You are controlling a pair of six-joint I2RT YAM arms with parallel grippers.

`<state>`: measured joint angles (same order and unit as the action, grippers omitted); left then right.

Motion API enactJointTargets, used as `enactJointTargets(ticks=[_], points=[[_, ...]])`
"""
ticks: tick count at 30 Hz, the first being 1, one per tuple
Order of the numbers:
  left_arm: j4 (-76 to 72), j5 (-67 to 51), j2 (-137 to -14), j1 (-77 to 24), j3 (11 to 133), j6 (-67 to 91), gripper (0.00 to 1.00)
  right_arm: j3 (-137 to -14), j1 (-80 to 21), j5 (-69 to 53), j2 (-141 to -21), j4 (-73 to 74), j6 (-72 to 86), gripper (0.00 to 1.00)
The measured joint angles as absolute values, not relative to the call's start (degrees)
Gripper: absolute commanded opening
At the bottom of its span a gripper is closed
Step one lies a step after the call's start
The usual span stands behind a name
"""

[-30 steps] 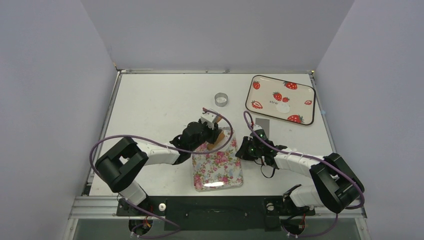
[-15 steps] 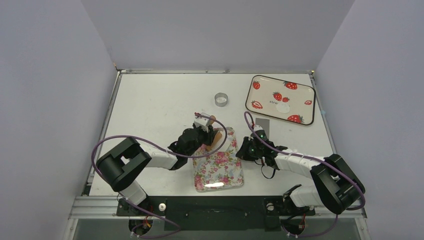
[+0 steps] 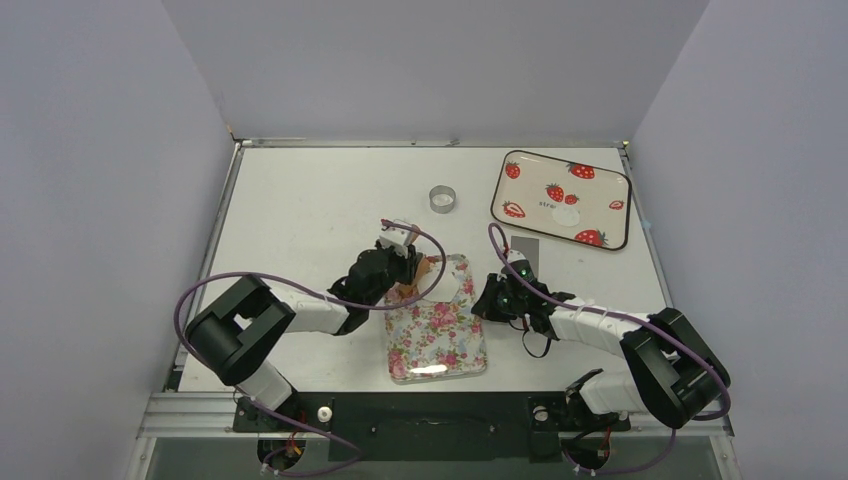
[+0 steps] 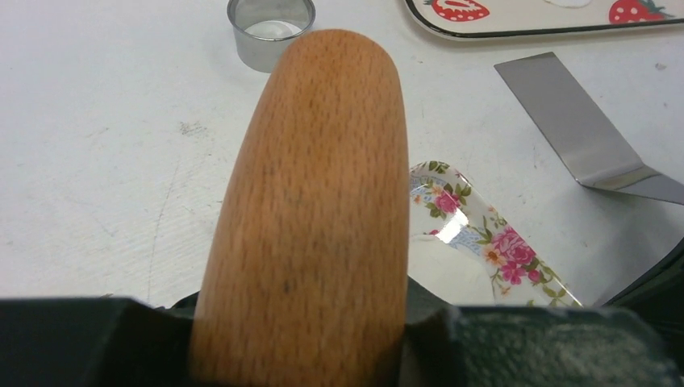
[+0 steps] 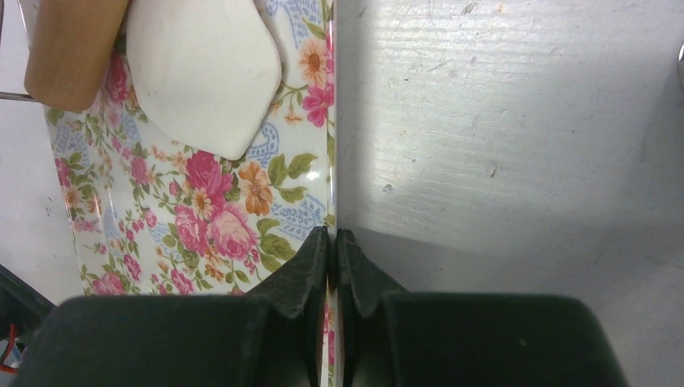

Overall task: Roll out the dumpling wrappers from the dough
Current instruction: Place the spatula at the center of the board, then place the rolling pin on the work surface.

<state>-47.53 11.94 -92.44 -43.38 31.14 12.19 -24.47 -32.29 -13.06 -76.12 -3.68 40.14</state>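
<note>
My left gripper (image 3: 398, 262) is shut on the brown wooden roller (image 3: 424, 268), which fills the left wrist view (image 4: 314, 201). The roller's tip lies at the far left corner of the floral tray (image 3: 436, 335), just left of the dough (image 3: 445, 283), a flattened white patch (image 5: 202, 72) on the tray's far end. My right gripper (image 5: 332, 239) is shut on the floral tray's right rim (image 5: 331, 161). One dumpling wrapper (image 3: 567, 215), a thin white disc, lies on the strawberry tray (image 3: 610, 186) at the back right.
The silver metal ring (image 3: 442, 198) stands on the table behind the left gripper (image 4: 270, 31). A shiny spatula blade (image 4: 577, 129) lies flat between the floral tray and the strawberry tray. Purple cables loop over both arms.
My left gripper has drawn the roller leftward to the tray's far left corner, baring the flattened dough. The right gripper has stayed clamped on the tray's rim.
</note>
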Motion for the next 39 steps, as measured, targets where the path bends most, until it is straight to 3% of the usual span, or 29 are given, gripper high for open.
enactJointTargets(ticks=[10, 16, 24, 31, 39], points=[[-25.8, 0.4, -87.0, -42.3, 40.7, -0.3, 0.0, -25.9, -32.3, -12.5, -76.1, -0.7, 39.4, 0.0], [-21.7, -8.1, -79.1, -42.2, 43.7, -10.0, 0.0, -26.3, -32.2, -10.8, -74.8, 1.9, 38.9, 0.23], [-24.4, -13.0, -69.5, -42.2, 31.3, -28.3, 0.0, -29.0, -31.9, -10.2, -74.7, 4.4, 37.3, 0.37], [-19.0, -4.6, -73.1, -34.2, 35.8, -4.1, 0.0, -30.3, -31.9, -9.8, -73.8, 5.3, 36.7, 0.49], [-21.2, -0.6, -74.1, -27.8, 35.2, 26.5, 0.0, -30.3, -31.9, -8.8, -71.1, 6.5, 37.2, 0.5]])
